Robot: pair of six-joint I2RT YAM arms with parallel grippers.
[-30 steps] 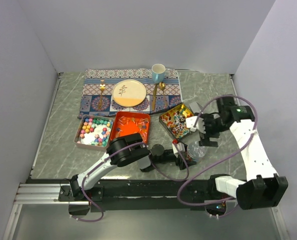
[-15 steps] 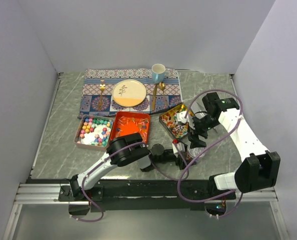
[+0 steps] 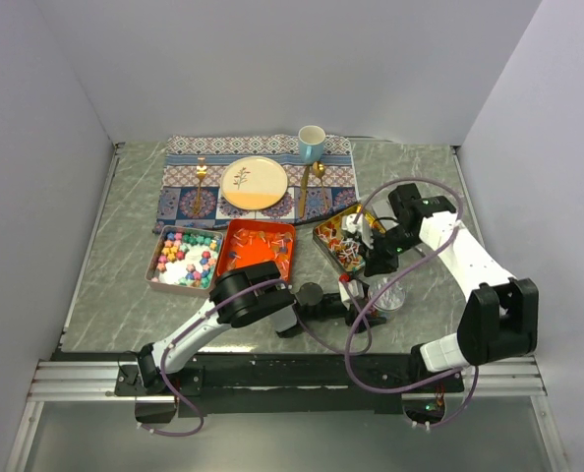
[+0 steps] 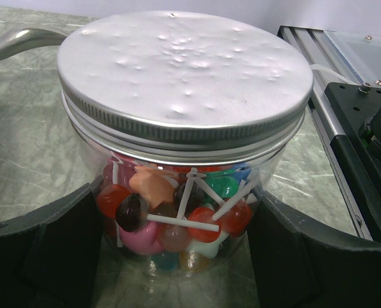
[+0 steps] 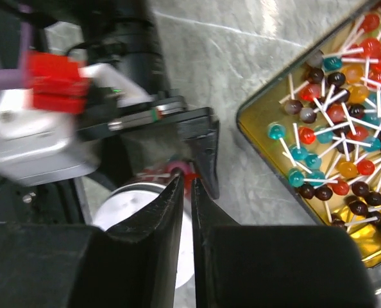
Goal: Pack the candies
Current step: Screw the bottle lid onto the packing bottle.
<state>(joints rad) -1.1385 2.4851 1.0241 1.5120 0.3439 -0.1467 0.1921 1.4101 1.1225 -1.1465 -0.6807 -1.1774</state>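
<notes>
The candies lie in three tins: pastel lumps (image 3: pixel 184 259) in the left one, red-orange lollipops in the orange one, and lollipops on white sticks (image 5: pixel 344 128) in the gold tin (image 3: pixel 323 236). A clear jar (image 4: pixel 177 212) with a silver lid (image 4: pixel 184 64) holds more lollipops. My left gripper (image 4: pixel 177 263) is shut on the jar's sides, low on the table. My right gripper (image 5: pixel 186 183) is shut with nothing between its fingers. It hangs just over the jar (image 3: pixel 388 295) and the lid's edge (image 5: pixel 139 218), beside the gold tin (image 5: pixel 243 122).
At the back lies a patterned placemat (image 3: pixel 179 202) with a plate (image 3: pixel 254 183), a fork (image 3: pixel 201 177), a spoon (image 3: pixel 310 182) and a blue cup (image 3: pixel 312 144). Walls close in both sides. A metal rail (image 3: pixel 76 379) runs along the near edge.
My right gripper has moved left, from beside the gold tin to over the jar, and its jaws have shut. The left arm and the jar have stayed still.
</notes>
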